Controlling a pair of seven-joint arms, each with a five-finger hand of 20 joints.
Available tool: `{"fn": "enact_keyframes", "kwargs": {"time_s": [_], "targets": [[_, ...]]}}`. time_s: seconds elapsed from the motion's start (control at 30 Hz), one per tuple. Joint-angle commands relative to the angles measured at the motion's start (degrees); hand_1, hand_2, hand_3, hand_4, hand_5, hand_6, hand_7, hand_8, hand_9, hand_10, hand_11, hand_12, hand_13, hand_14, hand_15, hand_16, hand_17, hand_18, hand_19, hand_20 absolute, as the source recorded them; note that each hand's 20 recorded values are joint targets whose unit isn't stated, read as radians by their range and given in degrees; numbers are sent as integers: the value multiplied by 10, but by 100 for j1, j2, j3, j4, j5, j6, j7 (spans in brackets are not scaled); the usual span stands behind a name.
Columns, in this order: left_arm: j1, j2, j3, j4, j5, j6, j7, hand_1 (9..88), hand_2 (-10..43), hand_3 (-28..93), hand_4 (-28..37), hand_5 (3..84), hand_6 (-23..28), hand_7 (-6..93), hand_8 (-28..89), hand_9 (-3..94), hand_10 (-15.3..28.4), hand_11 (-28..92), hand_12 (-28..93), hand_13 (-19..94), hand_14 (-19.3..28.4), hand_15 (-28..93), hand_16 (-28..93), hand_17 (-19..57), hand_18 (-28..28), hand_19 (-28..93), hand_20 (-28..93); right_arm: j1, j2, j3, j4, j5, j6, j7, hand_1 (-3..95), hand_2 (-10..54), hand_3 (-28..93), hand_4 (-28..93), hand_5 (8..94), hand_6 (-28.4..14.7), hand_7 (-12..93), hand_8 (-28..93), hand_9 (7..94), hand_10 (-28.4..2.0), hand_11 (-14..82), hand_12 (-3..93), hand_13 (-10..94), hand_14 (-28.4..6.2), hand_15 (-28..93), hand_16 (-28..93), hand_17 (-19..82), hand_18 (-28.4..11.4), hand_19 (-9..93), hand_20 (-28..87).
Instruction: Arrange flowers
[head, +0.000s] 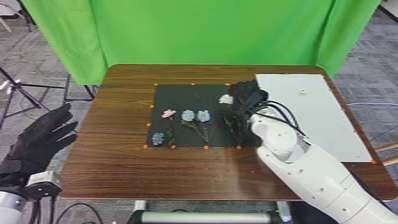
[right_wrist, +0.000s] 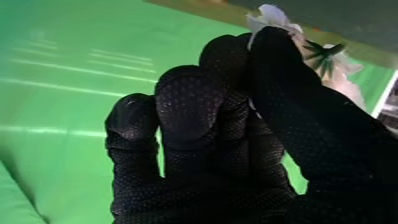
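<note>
Item, your right hand (head: 247, 95): over the upper right part of the black mat (head: 182, 90), beside the white sheet; its thumb and fingers appear to pinch a white flower (right_wrist: 339, 75), petals and green base standing out past the thumb's tip.
Item, your left hand (head: 40, 142): off the table's left side, fingers extended, grasping nothing.
Item, flowers on the mat: one pink flower (head: 169, 114), upper left of a pair of light blue flowers (head: 203, 116), stems running downward; one small blue cluster (head: 158, 138) near the lower left corner.
Item, white sheet (head: 315, 115): right of the mat, bearing one tiny yellowish thing (head: 302, 91), perhaps a flower, too small for you to be sure.
Progress: by your count, several blooms lie spread on the mat and one is in hand. If the sheet is the destination, the work is in its early part, with most pieces left to carry over; if the mat is, the white one remains to be laid. The pictures do not settle which.
Surface: brown wooden table (head: 98, 170), rounded corners; orange tabs (head: 206, 147) along the edges of mat and sheet.
Room: green cloth (head: 204, 40) hung behind, grey floor (head: 364, 55), dark tripod (head: 27, 87) at left.
</note>
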Motion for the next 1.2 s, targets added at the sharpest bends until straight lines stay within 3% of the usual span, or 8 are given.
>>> {"fn": "enact_keyframes", "kwargs": {"time_s": [0.03, 1.03, 1.2], "targets": [[63, -40, 1, -9, -5, -15, -23, 213, 4, 704, -283, 212, 7, 217, -109, 181, 92, 127, 186, 146, 115, 163, 70, -109, 184, 374, 93, 22, 75, -3, 100, -278, -72, -75, 492, -90, 839, -283, 621, 13, 603, -7, 762, -72, 363, 563, 736, -48, 685, 289, 348, -190, 882, 462], [80, -66, -3, -28, -16, 38, -19, 213, 7, 701, -283, 212, 7, 216, -108, 181, 92, 128, 186, 145, 115, 164, 69, -110, 184, 375, 92, -58, 183, 129, 47, -463, -266, -375, 420, -95, 824, -283, 555, 11, 543, -20, 692, -66, 266, 504, 628, -67, 680, 274, 267, -188, 803, 479], [92, -79, -12, -39, 0, 30, -27, 208, 7, 702, -283, 212, 7, 217, -108, 181, 92, 127, 185, 145, 115, 164, 69, -110, 184, 375, 92, -93, 202, 190, 13, -416, -214, -458, 394, -95, 843, -281, 546, 8, 514, -26, 656, -75, 307, 445, 609, -71, 679, 255, 255, -189, 788, 487]]}}
